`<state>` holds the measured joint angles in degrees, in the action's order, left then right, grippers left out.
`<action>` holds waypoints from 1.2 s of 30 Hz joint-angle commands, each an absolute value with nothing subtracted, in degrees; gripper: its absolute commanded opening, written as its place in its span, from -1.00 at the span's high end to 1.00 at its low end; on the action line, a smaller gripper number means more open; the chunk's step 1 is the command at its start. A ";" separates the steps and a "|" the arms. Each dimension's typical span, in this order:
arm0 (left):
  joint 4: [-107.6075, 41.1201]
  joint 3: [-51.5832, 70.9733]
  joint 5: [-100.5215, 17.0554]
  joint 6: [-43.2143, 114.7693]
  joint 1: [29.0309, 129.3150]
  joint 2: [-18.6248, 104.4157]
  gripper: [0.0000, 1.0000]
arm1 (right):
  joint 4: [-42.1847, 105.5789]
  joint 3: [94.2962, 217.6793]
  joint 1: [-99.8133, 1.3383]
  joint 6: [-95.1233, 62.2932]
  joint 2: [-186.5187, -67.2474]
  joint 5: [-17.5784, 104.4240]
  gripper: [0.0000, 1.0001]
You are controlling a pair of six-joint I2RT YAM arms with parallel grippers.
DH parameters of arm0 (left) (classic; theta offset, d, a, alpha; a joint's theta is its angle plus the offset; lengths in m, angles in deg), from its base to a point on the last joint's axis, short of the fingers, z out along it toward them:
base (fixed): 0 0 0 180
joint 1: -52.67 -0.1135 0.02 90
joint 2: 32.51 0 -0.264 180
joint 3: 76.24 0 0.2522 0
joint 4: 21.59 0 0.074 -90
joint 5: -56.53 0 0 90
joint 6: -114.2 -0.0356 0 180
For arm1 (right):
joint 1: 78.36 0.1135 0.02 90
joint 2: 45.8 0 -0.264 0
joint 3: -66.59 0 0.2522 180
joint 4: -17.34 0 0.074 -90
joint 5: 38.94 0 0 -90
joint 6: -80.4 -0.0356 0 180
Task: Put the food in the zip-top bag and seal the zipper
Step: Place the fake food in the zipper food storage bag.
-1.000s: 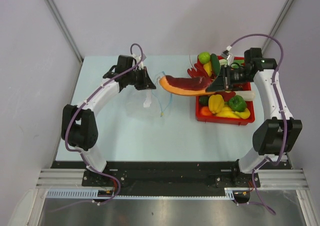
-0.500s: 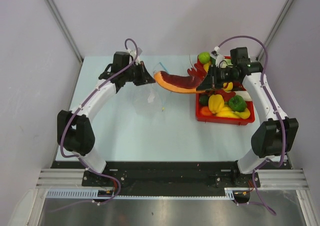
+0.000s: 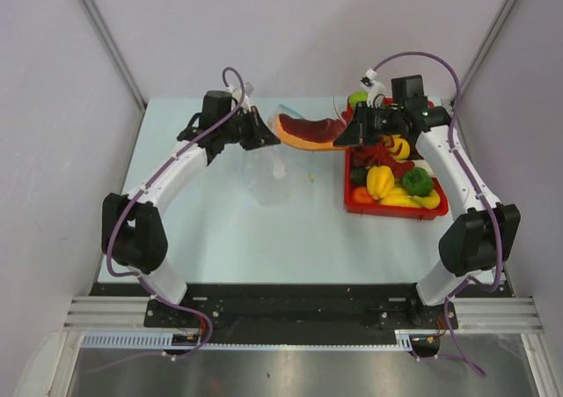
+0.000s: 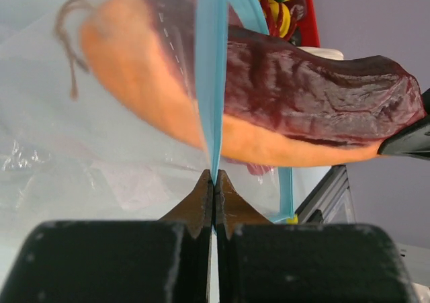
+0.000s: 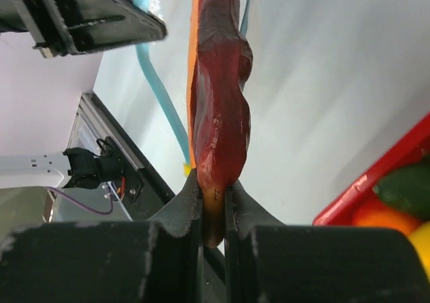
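Note:
A long orange food piece with a dark red top (image 3: 308, 133) hangs above the table, and my right gripper (image 3: 345, 139) is shut on its right end (image 5: 218, 101). Its left end pokes into the mouth of the clear zip-top bag (image 3: 268, 172). In the left wrist view the light blue zipper (image 4: 211, 81) crosses in front of that piece (image 4: 302, 108). My left gripper (image 4: 214, 182) is shut on the zipper strip and holds the bag's mouth up. More food lies in the red tray (image 3: 396, 210): a yellow pepper (image 3: 380, 181), a green pepper (image 3: 416, 181) and a green round fruit (image 3: 358, 100).
The red tray stands at the table's right, under and behind the right arm. The bag's loose body droops onto the table below the left gripper. Grey walls close in the far and side edges.
The left gripper moved only a little. The right one carried the orange-red piece leftward, so its tip now sits in the bag's mouth. The bag was lifted along.

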<state>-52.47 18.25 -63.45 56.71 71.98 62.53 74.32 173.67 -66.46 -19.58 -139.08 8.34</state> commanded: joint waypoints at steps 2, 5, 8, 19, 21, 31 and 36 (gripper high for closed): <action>-48.27 19.17 -67.58 60.50 73.50 62.06 1.00 | 72.20 179.83 -61.23 -18.22 -142.82 8.08 1.00; -48.27 19.79 -67.14 60.15 73.94 61.88 1.00 | 75.13 183.71 -60.44 -18.04 -146.61 9.31 1.00; -46.87 19.35 -68.62 61.11 74.12 61.71 1.00 | 73.65 182.57 -59.03 -17.86 -146.61 10.02 1.00; -39.75 14.35 -81.88 61.20 73.59 59.16 1.00 | 81.01 184.68 -62.80 -1.44 -149.43 -8.22 1.00; -37.03 12.60 -84.61 62.33 72.37 58.64 1.00 | 82.86 184.42 -66.05 2.24 -149.07 -11.50 1.00; -27.09 10.13 -93.41 66.47 69.72 59.34 1.00 | 89.31 183.28 -63.43 7.38 -147.14 -16.79 1.00; -19.64 8.20 -96.12 72.68 70.86 60.38 1.00 | 66.24 174.42 -62.81 -11.30 -143.81 -13.28 1.00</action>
